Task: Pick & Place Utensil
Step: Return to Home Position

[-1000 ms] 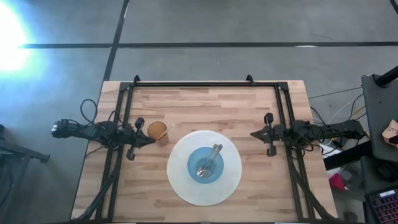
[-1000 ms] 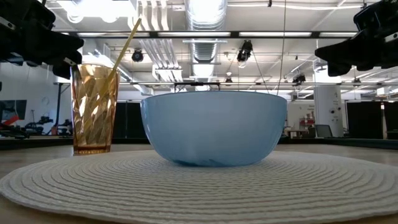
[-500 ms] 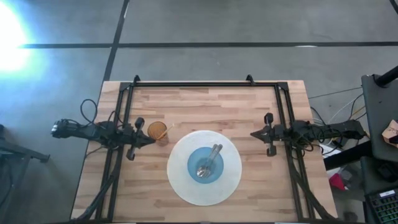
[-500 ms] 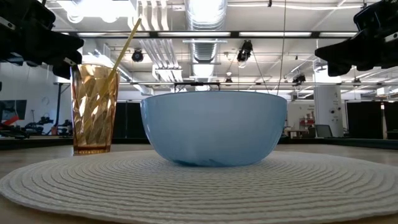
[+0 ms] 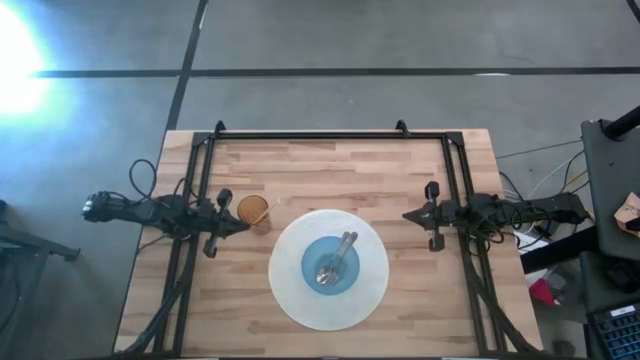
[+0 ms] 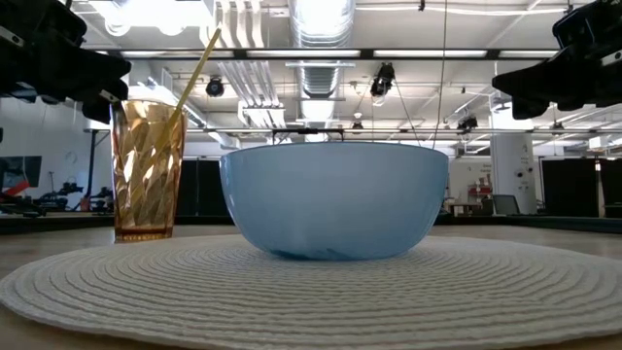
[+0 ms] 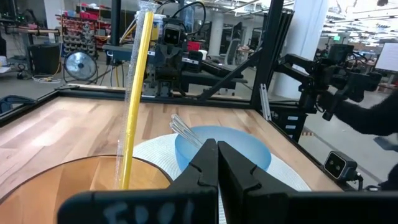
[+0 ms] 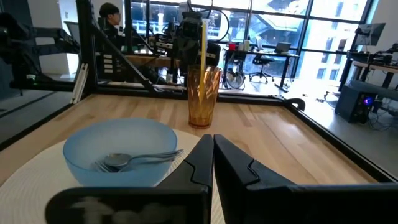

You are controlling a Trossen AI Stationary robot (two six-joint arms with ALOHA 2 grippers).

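blue bowl (image 5: 330, 266) holds spoon (image 5: 324, 274) + fork (image 5: 346, 243), sits mid mat (image 5: 300, 305) on the wood surface (image 5: 330, 170). amber cup (image 5: 253, 211) stands just beside the mat w/ yellow straw (image 6: 197, 68) leaning in it. nothing has moved vs a sec ago: both arms in the same pose, objs in the same spots. my read: placing is done, arms are home or v. near it, task basically over. left tool (image 5: 241, 227): fingers pinched together, empty, tip just beside the cup, not touching afaict. right tool (image 5: 406, 215): also clenched on nothing, by the right rail, well apart from the bowl, aimed twd it. low view shows both up off the surface. person (image 8: 111, 18) sits in the room beyond, far off.
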